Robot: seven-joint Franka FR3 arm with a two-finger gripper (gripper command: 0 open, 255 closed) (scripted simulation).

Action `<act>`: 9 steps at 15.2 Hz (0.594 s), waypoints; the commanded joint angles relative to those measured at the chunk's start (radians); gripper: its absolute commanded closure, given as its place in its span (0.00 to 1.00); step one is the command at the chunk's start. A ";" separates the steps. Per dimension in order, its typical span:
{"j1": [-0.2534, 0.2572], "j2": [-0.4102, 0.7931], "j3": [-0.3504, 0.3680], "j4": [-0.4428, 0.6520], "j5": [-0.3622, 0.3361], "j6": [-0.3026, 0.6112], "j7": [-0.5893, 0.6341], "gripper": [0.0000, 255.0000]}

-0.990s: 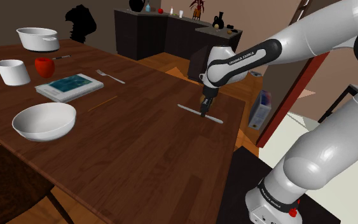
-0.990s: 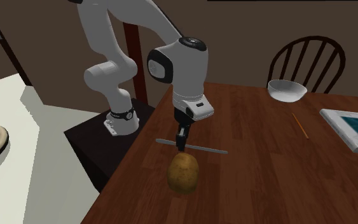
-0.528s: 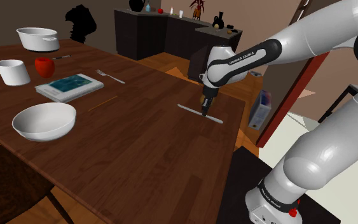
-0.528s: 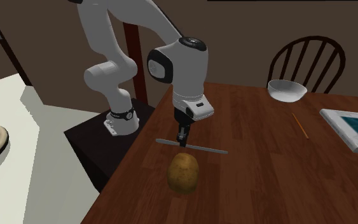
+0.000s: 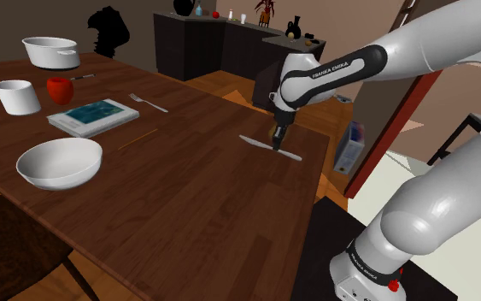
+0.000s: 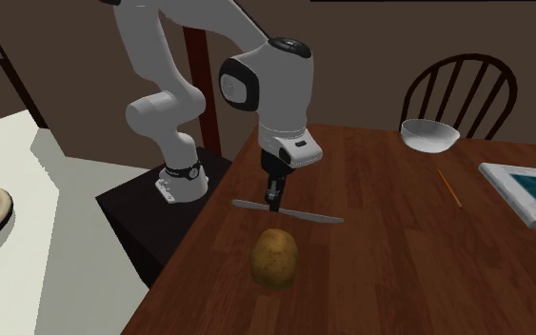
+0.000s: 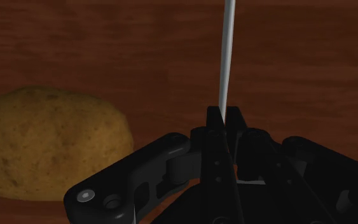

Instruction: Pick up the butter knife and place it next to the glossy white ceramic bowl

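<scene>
At the shoulder view's left, the white bowl (image 5: pixel 57 176) is seen on the dark wooden worktop (image 5: pixel 187 197), well apart from the task's thing. A set-down aimed too close could knock the bowl's wall with the blade. One made too early would leave the piece short of its place.

Towards the middle, a book (image 5: pixel 93 116) and a pencil (image 5: pixel 136 138) lie between the bowl and the arm. If the carry is made low, the pencil could be swept aside or the book's edge caught by a trailing end.

At the right, near the worktop's edge, the butter knife (image 5: pixel 255 142) is pinched at about its middle by the jaws, which are closed on it. It looks slightly tilted and barely clear of the wood, though contact cannot be ruled out. Because so thin and smooth a piece is held over so small an area, it could be turned in the grip by a quick move, or let slip altogether. A fall here could send it over the edge to the floor.

A potato (image 6: pixel 274 256) sits just beside the knife's line. In the wrist view the blade (image 7: pixel 227 51) runs out past it. If the piece is swung before height is gained, the potato could be struck and rolled, and the grip upset.
</scene>
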 commanded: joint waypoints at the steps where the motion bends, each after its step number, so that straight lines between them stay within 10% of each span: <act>1: 0.000 -0.016 0.000 0.013 -0.001 -0.030 -0.001 1.00; 9: 0.000 -0.066 0.003 0.078 -0.002 -0.144 -0.001 1.00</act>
